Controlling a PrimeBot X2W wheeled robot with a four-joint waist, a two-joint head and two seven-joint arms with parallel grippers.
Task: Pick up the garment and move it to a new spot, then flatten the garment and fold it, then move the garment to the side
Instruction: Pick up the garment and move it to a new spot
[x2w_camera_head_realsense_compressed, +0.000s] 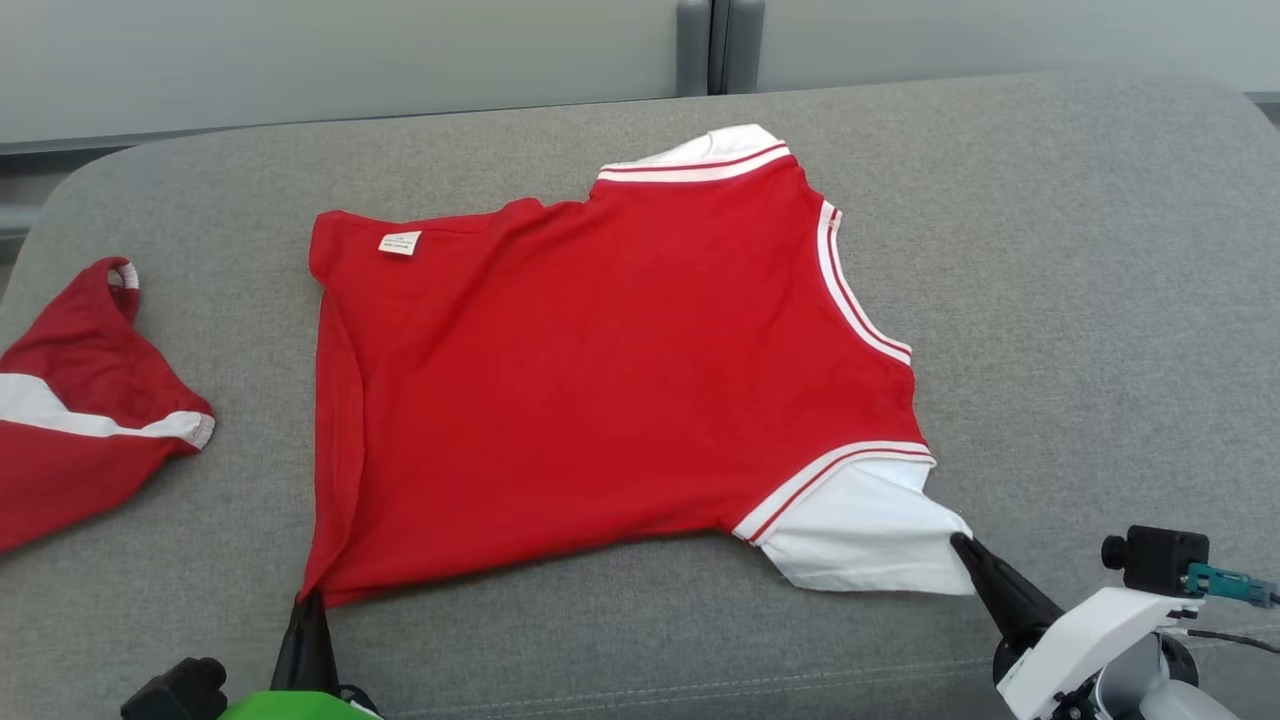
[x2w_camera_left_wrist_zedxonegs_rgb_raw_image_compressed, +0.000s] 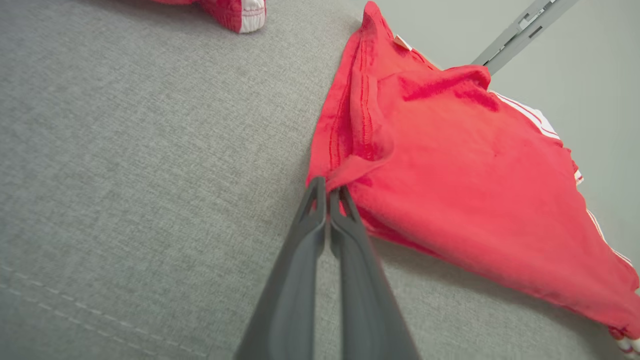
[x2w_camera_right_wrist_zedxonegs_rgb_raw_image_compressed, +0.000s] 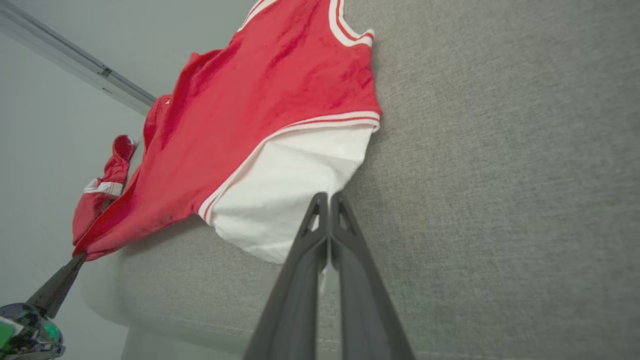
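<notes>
The garment (x2w_camera_head_realsense_compressed: 600, 380) is a red T-shirt with white sleeves and red-white trim, spread over the grey cushion, collar toward the right. My left gripper (x2w_camera_head_realsense_compressed: 310, 598) is shut on the near hem corner of the garment (x2w_camera_left_wrist_zedxonegs_rgb_raw_image_compressed: 450, 175), and in the left wrist view the gripper (x2w_camera_left_wrist_zedxonegs_rgb_raw_image_compressed: 328, 187) pinches a fold of red cloth. My right gripper (x2w_camera_head_realsense_compressed: 962, 543) is shut on the edge of the near white sleeve (x2w_camera_head_realsense_compressed: 870, 540). In the right wrist view the gripper (x2w_camera_right_wrist_zedxonegs_rgb_raw_image_compressed: 329, 200) grips the white sleeve (x2w_camera_right_wrist_zedxonegs_rgb_raw_image_compressed: 285, 200), and the left gripper (x2w_camera_right_wrist_zedxonegs_rgb_raw_image_compressed: 80, 257) holds the near red hem corner.
A second red garment with a white stripe (x2w_camera_head_realsense_compressed: 80, 400) lies crumpled at the cushion's left edge. The grey cushion (x2w_camera_head_realsense_compressed: 1100, 300) stretches bare to the right and behind the shirt. A pale wall with a grey upright post (x2w_camera_head_realsense_compressed: 710, 45) stands behind.
</notes>
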